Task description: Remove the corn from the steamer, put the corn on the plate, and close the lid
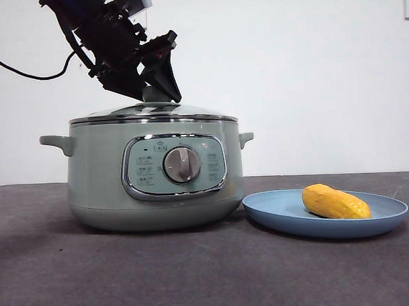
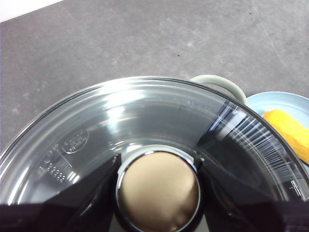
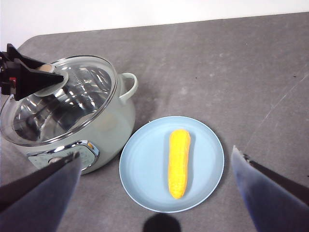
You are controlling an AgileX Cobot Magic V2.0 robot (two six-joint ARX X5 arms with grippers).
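With the lid [image 1: 153,112] seated on the steamer [image 1: 155,175], an off-centre release risks dragging it askew. Left gripper [image 2: 158,189] fingers [image 2: 91,191] close against the lid's knob [image 2: 158,192] on both sides. Right gripper [image 3: 154,193] waits above, fingers wide, empty. Corn [image 3: 178,162] lies on the plate [image 3: 145,164] beside the steamer.

one corn [image 3: 178,163], one plate [image 3: 145,164], one steamer [image 1: 98,177], one lid [image 3: 82,96].

My left tool [image 1: 163,87] covers part of the lid's knob [image 2: 159,191] in the front view. The panel markings beside the steamer's dial [image 1: 182,164] are too small to read. Beyond my left tool, the picture's edge cuts off the corn [image 2: 292,131].
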